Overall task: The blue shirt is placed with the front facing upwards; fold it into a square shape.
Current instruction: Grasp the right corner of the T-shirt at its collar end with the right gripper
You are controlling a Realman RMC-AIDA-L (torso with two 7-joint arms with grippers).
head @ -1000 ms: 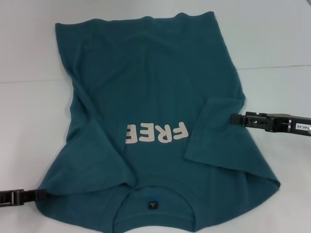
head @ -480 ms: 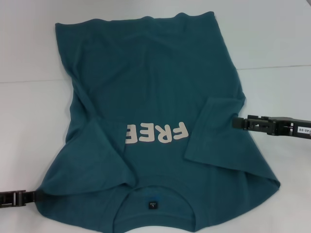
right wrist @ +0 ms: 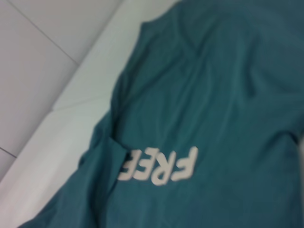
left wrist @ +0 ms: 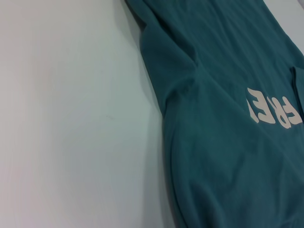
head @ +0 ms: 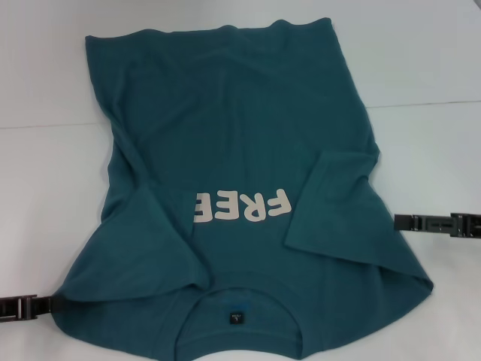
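The blue shirt (head: 233, 143) lies front up on the white table, hem far from me and collar near. Pale "FREE" lettering (head: 242, 206) crosses the chest, and a small black neck label (head: 236, 317) shows in the collar. Both short sleeves are folded inward over the body, the left sleeve (head: 143, 248) and the right sleeve (head: 338, 203). My left gripper (head: 49, 303) sits low at the shirt's near left shoulder edge, touching or almost touching it. My right gripper (head: 398, 222) hovers just off the shirt's right edge, apart from the cloth. The wrist views show the shirt (left wrist: 228, 142) (right wrist: 213, 95) and bare table.
The white table (head: 428, 68) surrounds the shirt, with a faint seam line (head: 421, 104) across it behind the sleeves. Bare tabletop lies left and right of the shirt. The collar end reaches the near edge of the head view.
My right gripper has drawn back from the folded right sleeve, moving right and nearer to me, off the shirt. The left gripper and the shirt have stayed put.
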